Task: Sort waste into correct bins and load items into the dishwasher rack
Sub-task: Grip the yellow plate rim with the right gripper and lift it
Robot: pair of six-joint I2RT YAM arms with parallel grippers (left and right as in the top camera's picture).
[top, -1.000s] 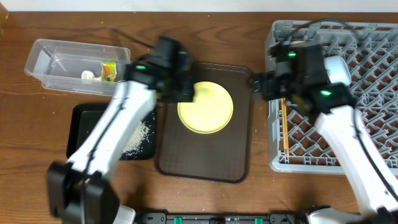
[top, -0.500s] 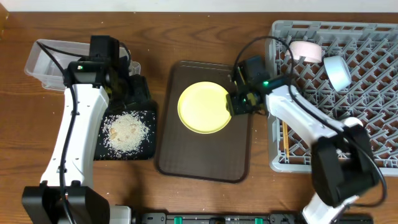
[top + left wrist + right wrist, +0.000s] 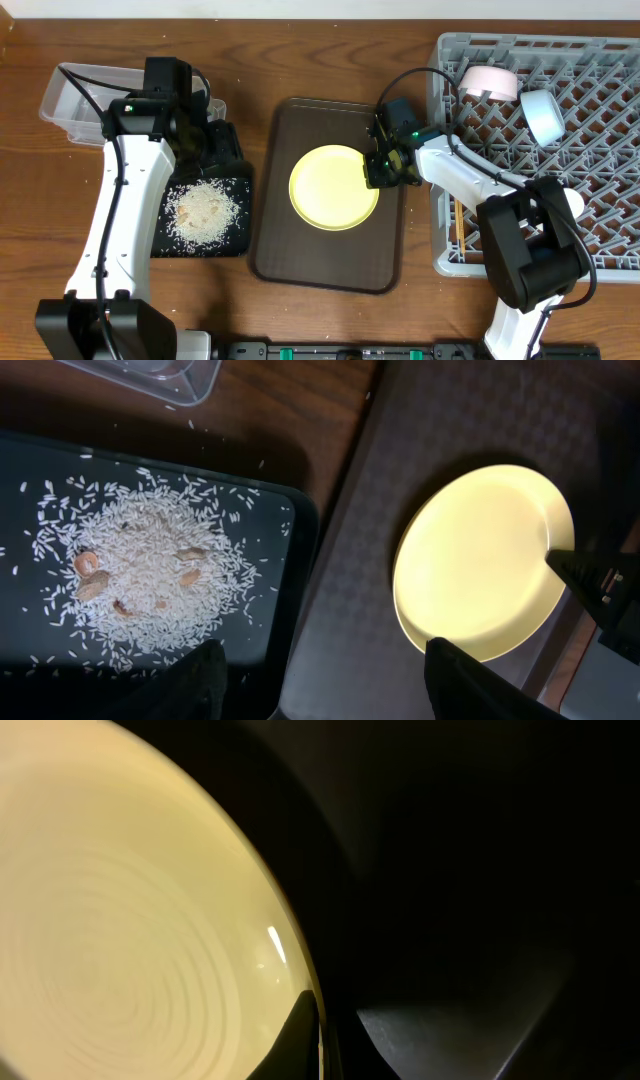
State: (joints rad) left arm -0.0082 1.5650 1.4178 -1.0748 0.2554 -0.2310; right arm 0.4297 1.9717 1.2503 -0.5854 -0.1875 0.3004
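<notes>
At the far left of the table (image 3: 30, 250), the clear tub (image 3: 68, 95) sat at the back, partly covered by the left arm. Just in front of it lay the black tray (image 3: 135, 230), holding a spread of whitish rice crumbs (image 3: 205, 212) with a few brownish bits mixed in; more grains were scattered loose across the tray floor. The left gripper (image 3: 325, 675) hovered over the right end of that tray, near its border with the brown serving tray (image 3: 325, 265). Its 2 fingers (image 3: 200, 670) stood well apart, with only the tray edges showing in the gap.

On the brown serving tray, the round yellow-green plate (image 3: 333, 187) rested near the middle. The right gripper (image 3: 376, 175) reached in from the right and met the plate at its right rim. In the right wrist view, a dark fingertip (image 3: 300, 1030) lay against the rim's edge, and the jaws were pressed together on it.

Farther right stood the grey rack (image 3: 600, 200), just beside the serving tray. At its back, 1 light pink bowl (image 3: 488, 80) and 1 light blue bowl (image 3: 540, 112) leaned on their sides among the pegs, close together. The chopsticks (image 3: 457, 225) lay lengthwise along the rack's left edge, partly hidden under the right arm.
</notes>
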